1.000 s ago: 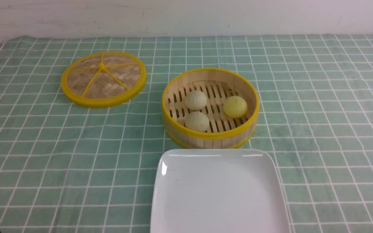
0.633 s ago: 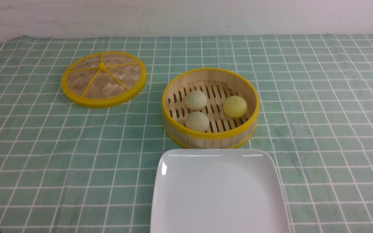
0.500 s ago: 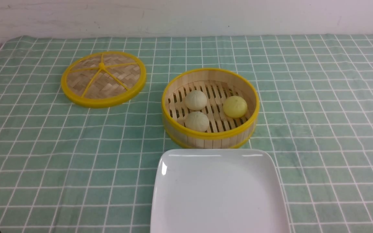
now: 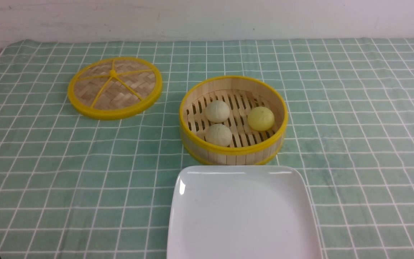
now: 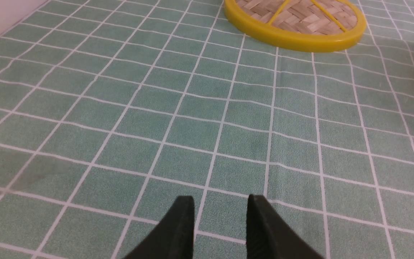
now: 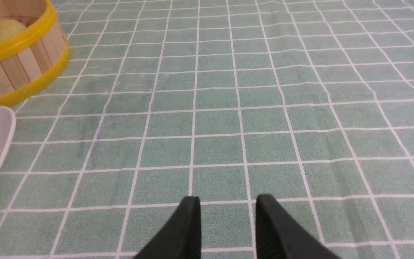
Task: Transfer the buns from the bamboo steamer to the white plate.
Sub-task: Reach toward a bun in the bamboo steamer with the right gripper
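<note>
Three round, pleated buns are sitting apart on the slatted floor of the bamboo steamer (image 4: 234,153): the far cream bun (image 4: 217,111), the near cream bun (image 4: 219,135) and the yellow bun (image 4: 261,118). Its light-wood slat wall is standing just behind the glossy square white plate (image 4: 243,216), on the green checked cloth (image 4: 354,126) covering the table. The flat woven lid (image 4: 114,87) is lying well left. The left pincer (image 5: 220,201) and right pincer (image 6: 228,201) are hovering over cloth, tapered black jaws parted, gripping nothing.
</note>
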`<action>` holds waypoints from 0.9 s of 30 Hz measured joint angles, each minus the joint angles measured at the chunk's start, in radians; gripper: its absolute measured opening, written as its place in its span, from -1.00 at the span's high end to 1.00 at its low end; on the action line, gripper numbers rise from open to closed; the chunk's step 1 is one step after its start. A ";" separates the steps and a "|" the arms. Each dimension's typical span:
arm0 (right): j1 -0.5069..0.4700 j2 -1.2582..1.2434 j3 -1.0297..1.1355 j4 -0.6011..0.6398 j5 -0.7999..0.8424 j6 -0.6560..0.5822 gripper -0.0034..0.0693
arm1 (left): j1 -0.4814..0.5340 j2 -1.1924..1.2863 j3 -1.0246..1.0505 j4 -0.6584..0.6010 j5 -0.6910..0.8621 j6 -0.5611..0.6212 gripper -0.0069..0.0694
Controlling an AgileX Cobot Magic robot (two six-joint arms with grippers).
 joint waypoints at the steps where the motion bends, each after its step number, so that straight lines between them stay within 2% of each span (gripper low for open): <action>1: 0.000 0.000 0.000 -0.013 0.000 0.000 0.25 | 0.000 0.000 0.000 0.001 0.000 0.000 0.19; 11: 0.000 0.000 0.001 -0.051 -0.005 0.001 0.25 | 0.000 0.000 0.000 0.003 0.000 0.000 0.19; 14: 0.000 0.000 0.005 0.012 -0.032 0.073 0.25 | 0.000 0.000 0.000 -0.039 -0.006 -0.041 0.19; 16: 0.000 0.000 0.011 0.180 -0.072 0.212 0.25 | 0.000 0.000 0.003 -0.214 -0.039 -0.160 0.19; 17: 0.000 0.000 0.011 0.223 -0.075 0.262 0.25 | 0.000 0.000 0.003 -0.265 -0.057 -0.211 0.19; 18: 0.000 0.000 0.011 0.313 -0.079 0.330 0.25 | 0.000 0.000 0.003 -0.389 -0.087 -0.291 0.19; 20: 0.000 0.000 0.012 0.387 -0.079 0.403 0.25 | 0.000 0.000 0.003 -0.535 -0.134 -0.410 0.19; 21: 0.000 0.000 0.012 0.406 -0.079 0.415 0.25 | 0.000 0.000 0.003 -0.550 -0.144 -0.420 0.19; 22: 0.000 0.000 0.012 0.443 -0.080 0.451 0.25 | 0.000 0.000 0.003 -0.663 -0.183 -0.487 0.19; 23: 0.000 0.000 0.012 0.450 -0.081 0.459 0.25 | 0.000 0.000 0.003 -0.702 -0.204 -0.503 0.19; 27: 0.000 0.000 0.012 0.479 -0.088 0.471 0.25 | 0.000 0.000 0.003 -0.801 -0.292 -0.530 0.19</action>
